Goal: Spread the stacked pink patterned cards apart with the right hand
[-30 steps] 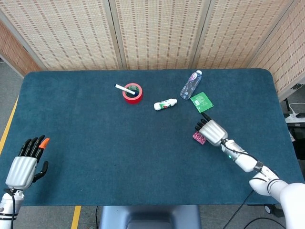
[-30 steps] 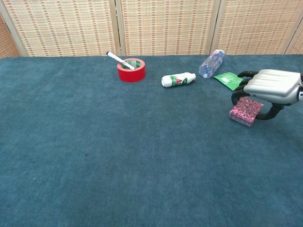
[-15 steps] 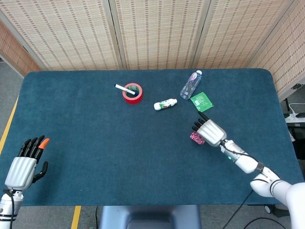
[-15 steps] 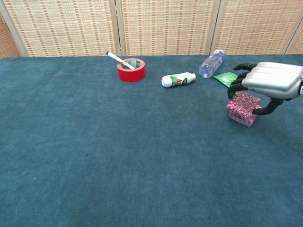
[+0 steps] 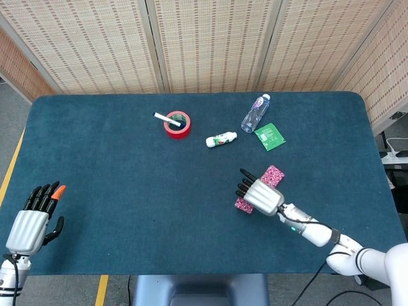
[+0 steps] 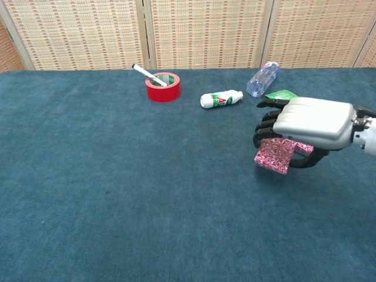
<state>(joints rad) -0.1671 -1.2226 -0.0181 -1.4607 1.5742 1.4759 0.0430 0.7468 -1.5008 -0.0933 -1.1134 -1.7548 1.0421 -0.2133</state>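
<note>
The right hand (image 5: 261,195) holds one block of the pink patterned cards (image 5: 273,175), slightly raised, near the right-hand part of the blue table (image 5: 127,178), its dark fingers (image 5: 244,184) pointing toward the table's middle. In the head view the cards form two blocks in a slanted line by the hand — one shows past the knuckles toward the green packet (image 5: 270,136), the other peeks out below the fingertips. The chest view shows the near one as a thick pink block under the fingers, with a thinner strip of the other behind under the palm, so the stack is now in two separate blocks. The thumb curls in against the held cards; the hand appears to grip them, not to press on them. The held block is being carried a little above the table. The next move calls for setting the held block down on the table and letting go. The left hand (image 5: 33,220) rests at the near left edge, fingers straight and close together, holding nothing. A red tape roll (image 5: 178,123) with a pen (image 5: 167,118), a small white bottle (image 5: 221,139) and a clear bottle (image 5: 254,114) lie well apart at the far side.
</note>
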